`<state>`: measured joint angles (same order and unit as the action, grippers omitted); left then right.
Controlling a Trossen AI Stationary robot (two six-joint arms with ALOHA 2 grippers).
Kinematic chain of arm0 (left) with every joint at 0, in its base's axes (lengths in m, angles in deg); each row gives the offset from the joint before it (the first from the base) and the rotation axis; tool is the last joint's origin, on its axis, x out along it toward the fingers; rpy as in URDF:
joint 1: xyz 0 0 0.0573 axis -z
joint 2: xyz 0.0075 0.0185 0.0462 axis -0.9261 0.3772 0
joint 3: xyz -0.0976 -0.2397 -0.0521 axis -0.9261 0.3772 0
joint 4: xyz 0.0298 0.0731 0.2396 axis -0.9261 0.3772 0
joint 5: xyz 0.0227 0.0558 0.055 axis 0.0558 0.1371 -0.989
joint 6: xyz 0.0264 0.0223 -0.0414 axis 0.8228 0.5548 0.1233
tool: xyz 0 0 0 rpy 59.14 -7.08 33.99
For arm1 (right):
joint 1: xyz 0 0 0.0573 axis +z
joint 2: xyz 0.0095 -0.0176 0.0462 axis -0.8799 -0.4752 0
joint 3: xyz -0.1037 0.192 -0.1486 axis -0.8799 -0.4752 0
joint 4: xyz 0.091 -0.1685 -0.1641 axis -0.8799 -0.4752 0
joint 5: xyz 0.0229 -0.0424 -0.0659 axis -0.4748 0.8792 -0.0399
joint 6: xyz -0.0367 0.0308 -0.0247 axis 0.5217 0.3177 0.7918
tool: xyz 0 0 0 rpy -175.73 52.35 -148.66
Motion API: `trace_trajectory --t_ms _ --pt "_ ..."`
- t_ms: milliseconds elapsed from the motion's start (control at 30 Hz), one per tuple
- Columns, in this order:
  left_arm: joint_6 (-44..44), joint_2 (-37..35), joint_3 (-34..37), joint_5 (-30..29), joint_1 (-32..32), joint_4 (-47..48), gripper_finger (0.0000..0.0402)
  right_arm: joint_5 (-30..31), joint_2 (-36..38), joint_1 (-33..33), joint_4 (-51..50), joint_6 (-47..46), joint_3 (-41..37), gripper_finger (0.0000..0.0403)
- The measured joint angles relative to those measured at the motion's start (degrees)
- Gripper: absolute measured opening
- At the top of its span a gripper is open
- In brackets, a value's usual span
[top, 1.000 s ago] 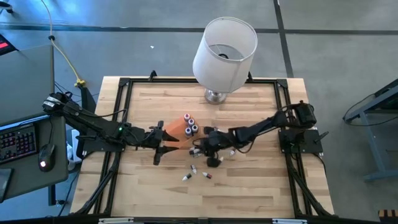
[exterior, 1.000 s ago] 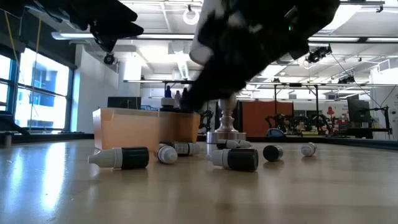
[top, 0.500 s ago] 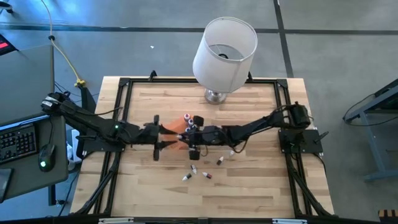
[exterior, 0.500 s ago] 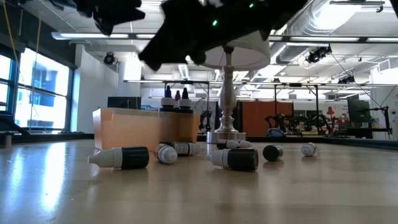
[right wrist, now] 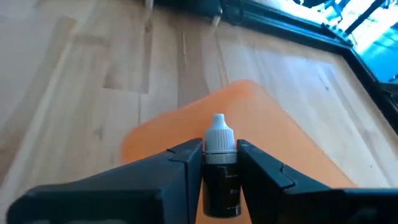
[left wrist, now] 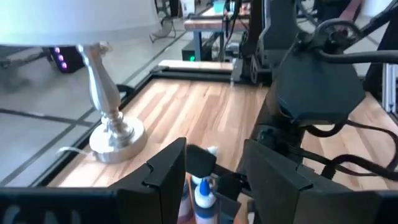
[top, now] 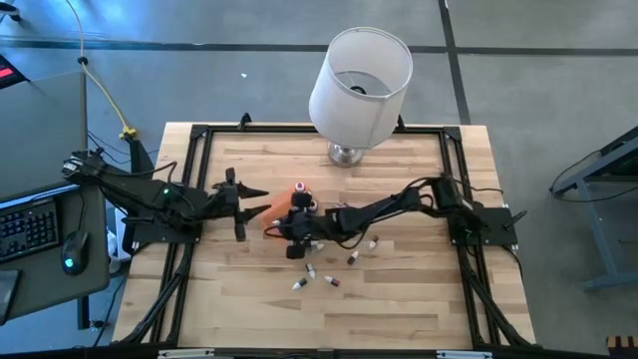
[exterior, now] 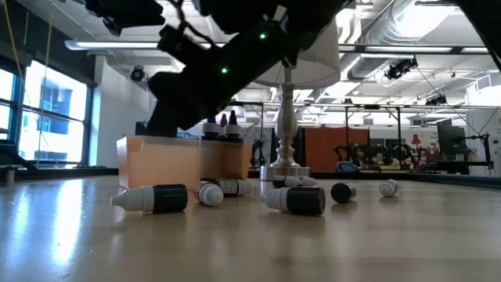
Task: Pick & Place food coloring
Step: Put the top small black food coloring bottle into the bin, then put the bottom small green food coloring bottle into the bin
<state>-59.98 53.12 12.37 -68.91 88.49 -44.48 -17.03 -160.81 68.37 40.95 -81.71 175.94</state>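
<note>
The orange tray [top: 263, 214] sits left of the table's middle, with a few small dropper bottles [exterior: 223, 125] standing in it. Several more bottles [top: 311, 271] lie on their sides on the wood nearer the front, and they show in the low view [exterior: 153, 197] too. My right gripper [top: 296, 217] hovers over the tray [right wrist: 261, 124], shut on a dark-bodied, white-capped bottle [right wrist: 219, 168]. My left gripper [top: 241, 204] is open and empty just left of the tray; its wrist view [left wrist: 214, 163] looks between its fingers at the tray's bottles [left wrist: 203, 194]. My right gripper pinches the bottle's dark body just under the cap [right wrist: 219, 163] between its two fingers. The bottle lies along the fingers, and its white cap [right wrist: 219, 134] sticks out past the fingertips. It is lifted clear above the orange tray.
A big white lampshade lamp [top: 359, 75] stands at the table's far middle on a metal base [left wrist: 115, 138]. A black frame [top: 199, 140] runs round the tabletop. Bare wood lies toward the near edge [top: 329, 324] and at the far left.
My right gripper has risen from among the lying bottles and gone toward the table's left with the bottle, ending over the orange tray. My left gripper has drawn back from the tray toward the table's left edge, staying open.
</note>
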Motion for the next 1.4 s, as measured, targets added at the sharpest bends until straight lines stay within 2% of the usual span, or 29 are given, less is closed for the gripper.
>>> trace_trajectory --t_ms 200,467,567,767,967,1133,1267,1400 --pt "-2.07 1.21 0.0 0.78 0.0 2.08 0.0159 -1.53 -1.61 -0.81 -3.84 0.02 2.76 0.0093" --pt "-5.18 2.89 0.0 9.74 0.0 2.22 0.0159 -5.64 -1.28 1.39 -5.29 1.12 6.43 0.0094" --pt "-5.45 3.97 0.02 10.47 0.02 2.59 0.0159 -2.99 -1.28 2.04 -5.7 4.07 6.87 0.0097" --pt "-5.64 4.66 0.0 10.51 0.02 1.74 0.0159 4.26 -1.28 0.75 -9.56 3.3 6.87 0.0125" --pt "-6.27 5.14 0.0 11.12 0.02 1.54 0.0159 3.99 -1.26 0.8 -11.85 2.98 6.87 0.0148" --pt "-7.17 6.35 -0.02 14.95 0.0 1.7 0.0159 4.1 -1.26 3.81 -14.63 7.47 10.1 0.0153" --pt "-10.8 8.46 -0.02 20.28 0.02 2.08 0.0159 10.14 -1.2 6.93 -23.79 10.96 15.97 0.0148" --pt "-13.32 12.7 -0.02 25.16 0.25 1.22 0.0159 18.04 -1.01 9.58 -41.31 10.56 22.62 0.014"
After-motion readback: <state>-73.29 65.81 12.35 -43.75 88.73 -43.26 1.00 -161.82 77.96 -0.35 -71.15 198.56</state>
